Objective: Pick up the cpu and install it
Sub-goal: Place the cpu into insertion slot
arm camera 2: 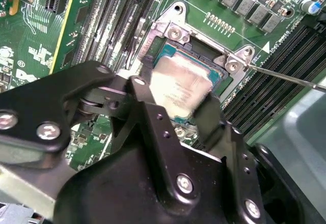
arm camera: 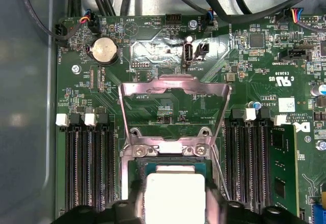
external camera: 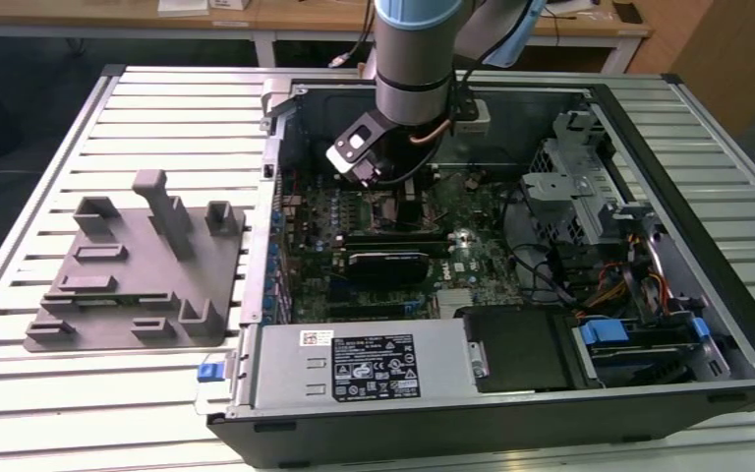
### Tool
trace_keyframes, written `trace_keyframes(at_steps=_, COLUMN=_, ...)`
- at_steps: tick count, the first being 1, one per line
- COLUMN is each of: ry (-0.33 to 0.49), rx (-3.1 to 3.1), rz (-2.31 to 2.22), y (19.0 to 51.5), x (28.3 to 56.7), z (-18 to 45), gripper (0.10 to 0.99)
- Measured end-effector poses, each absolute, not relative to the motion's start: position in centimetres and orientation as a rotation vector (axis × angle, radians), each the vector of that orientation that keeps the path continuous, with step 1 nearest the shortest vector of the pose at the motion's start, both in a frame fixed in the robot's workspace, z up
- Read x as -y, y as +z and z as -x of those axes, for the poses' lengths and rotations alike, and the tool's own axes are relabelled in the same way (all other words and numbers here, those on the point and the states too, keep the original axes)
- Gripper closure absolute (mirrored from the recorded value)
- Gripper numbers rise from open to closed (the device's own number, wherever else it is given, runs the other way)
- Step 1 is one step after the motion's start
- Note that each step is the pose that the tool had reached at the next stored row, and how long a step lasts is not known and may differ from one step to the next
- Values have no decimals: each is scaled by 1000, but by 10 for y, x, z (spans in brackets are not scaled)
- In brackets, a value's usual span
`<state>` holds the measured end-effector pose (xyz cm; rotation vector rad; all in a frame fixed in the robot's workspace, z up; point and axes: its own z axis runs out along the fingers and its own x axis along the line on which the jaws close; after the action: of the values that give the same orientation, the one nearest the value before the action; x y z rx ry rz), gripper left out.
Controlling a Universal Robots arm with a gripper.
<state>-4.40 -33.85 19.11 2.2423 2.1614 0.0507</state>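
exterior view has the arm reaching into the far part of the open computer case point(external camera: 509, 433), over the motherboard point(external camera: 483, 261). in the second wrist view the cpu point(arm camera 2: 181, 84) sits in the socket point(arm camera 2: 204, 48), with the gripper point(arm camera 2: 181, 113) fingers point(arm camera 2: 153, 107) open around it. it is placed and let go, but the metal frame point(arm camera: 173, 87) is not yet closed.

One cpu point(arm camera: 174, 198), one claw point(arm camera 2: 175, 94), one arm point(external camera: 411, 59). One open computer case point(external camera: 509, 433) and one grey holder tray point(external camera: 115, 295) on one bench point(external camera: 36, 147). One coin battery point(arm camera: 104, 49), one raised socket plate point(arm camera: 173, 86), four white slot latches point(arm camera: 61, 120).
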Motion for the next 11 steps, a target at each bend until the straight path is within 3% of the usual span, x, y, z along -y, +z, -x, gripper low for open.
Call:
trace_keyframes(at_steps=2, ry=50, rx=-2161, rz=-2242, y=191, x=339, z=44, gripper=478)
trace_keyframes(at_steps=3, ry=50, rx=-2161, rz=-2242, y=191, x=339, z=44, gripper=412)
trace_keyframes(at_steps=11, ry=53, rx=-2162, rz=-2244, y=193, x=339, z=44, gripper=412)
